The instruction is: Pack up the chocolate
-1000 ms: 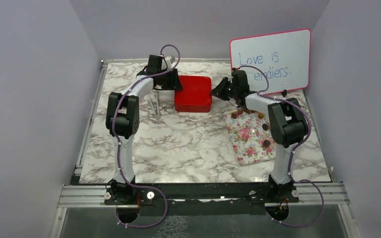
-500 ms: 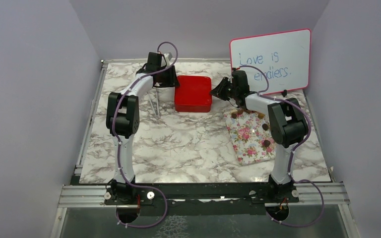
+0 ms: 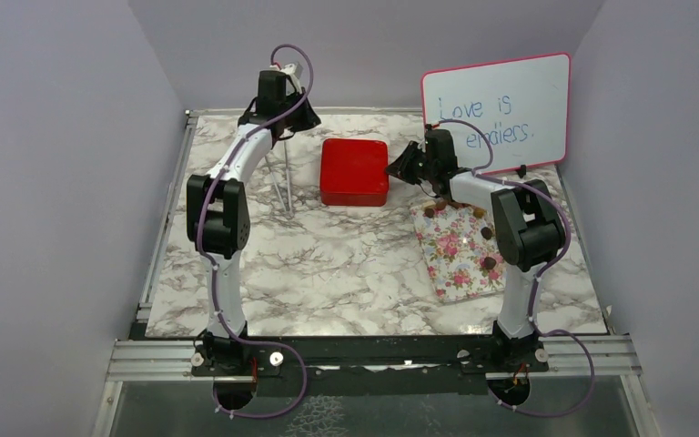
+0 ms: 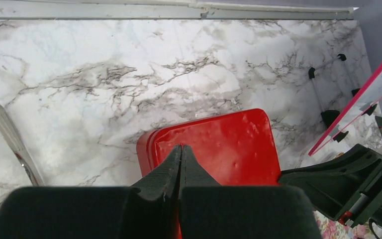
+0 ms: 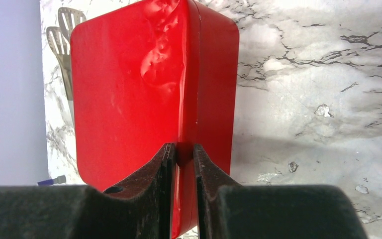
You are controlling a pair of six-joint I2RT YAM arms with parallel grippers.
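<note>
Where the flowered sheet lies beside my right arm, I see the chocolate resting on it as a few scattered brown pieces, outside the red box. Just beyond, my right gripper pinches the right-hand rim of that lidded box. Metal tongs lie left of the box. Farther back, my left gripper hangs above the table, fingers pressed together on nothing. A whiteboard stands at the rear right.
</note>
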